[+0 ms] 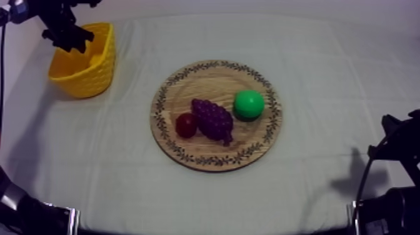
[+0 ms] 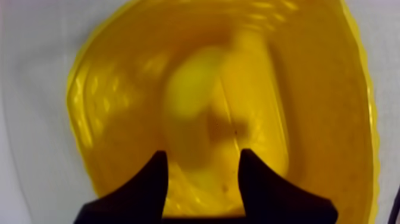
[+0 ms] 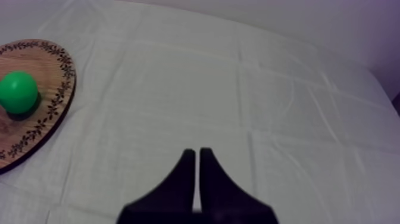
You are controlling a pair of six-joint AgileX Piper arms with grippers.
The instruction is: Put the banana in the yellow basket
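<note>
The task looked all but finished. A pale yellow, blurred shape that I took for the banana [image 2: 199, 98] lay inside the yellow basket [image 1: 87, 74], which stood near the far left corner of the tabletop [image 1: 337, 81]. The left tool [image 2: 202, 154] hung directly over the basket's mouth, its two black fingers spread with nothing between them and the banana below them. As I judged it, what was left was only to lift that arm clear of the basket.

The right tool [image 3: 197, 152] sat low by the right edge, fingers pressed together into a narrow wedge over bare cloth.

The basket was a glossy plastic tub with a dimpled, woven-look wall and a wavy rim. The round wooden board [image 1: 209, 80], at the middle of the tabletop, showed a warm grain and a ring of dark leaf pattern. It carried a knobbly purple bunch of grapes [image 1: 212, 119], a small red fruit [image 1: 185, 125] touching them, and a smooth, shiny green fruit [image 1: 249, 104] just beside. The grey-white cloth lay matte, with faint fold creases.
</note>
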